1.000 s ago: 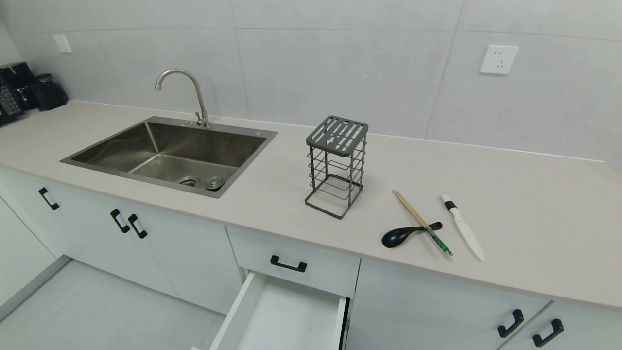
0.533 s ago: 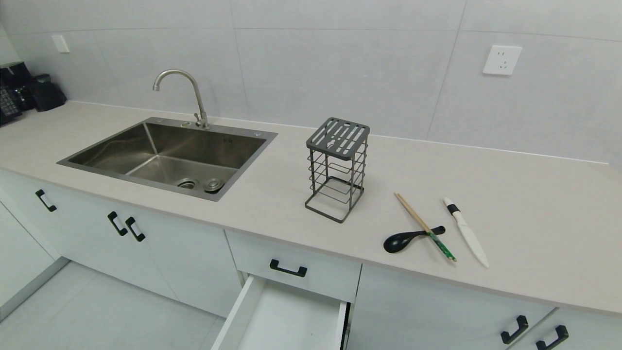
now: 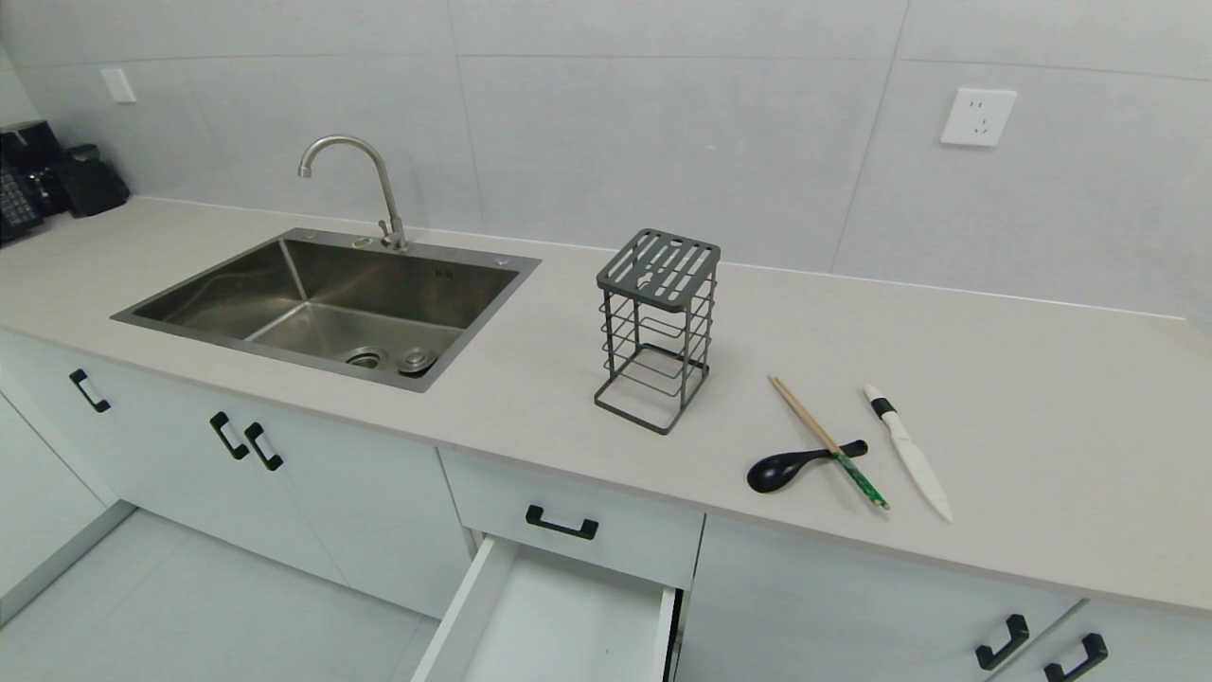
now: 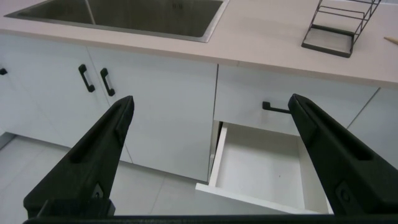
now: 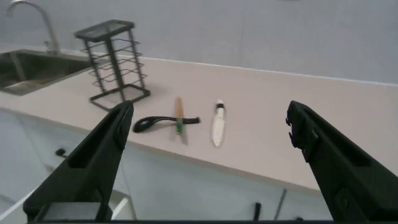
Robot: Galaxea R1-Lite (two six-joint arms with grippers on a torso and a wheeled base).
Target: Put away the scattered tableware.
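Wire rack [image 3: 658, 266] btwn sink [image 3: 379, 277] & spoon [image 3: 773, 473]

One wire rack [image 3: 655, 327], one black spoon [image 3: 791, 467], chopsticks [image 3: 826, 441] numbering two as far as can be made out, one white knife [image 3: 907, 452], one sink [image 3: 379, 279], one faucet [image 3: 365, 170], one wall socket [image 3: 978, 116], one open drawer [image 3: 549, 616], six black handles [image 3: 561, 522].

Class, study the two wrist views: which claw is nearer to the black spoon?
Right. The right claw, open, faces the black spoon across the counter edge. The left claw, open, faces the open drawer under the counter, seemingly farther off.
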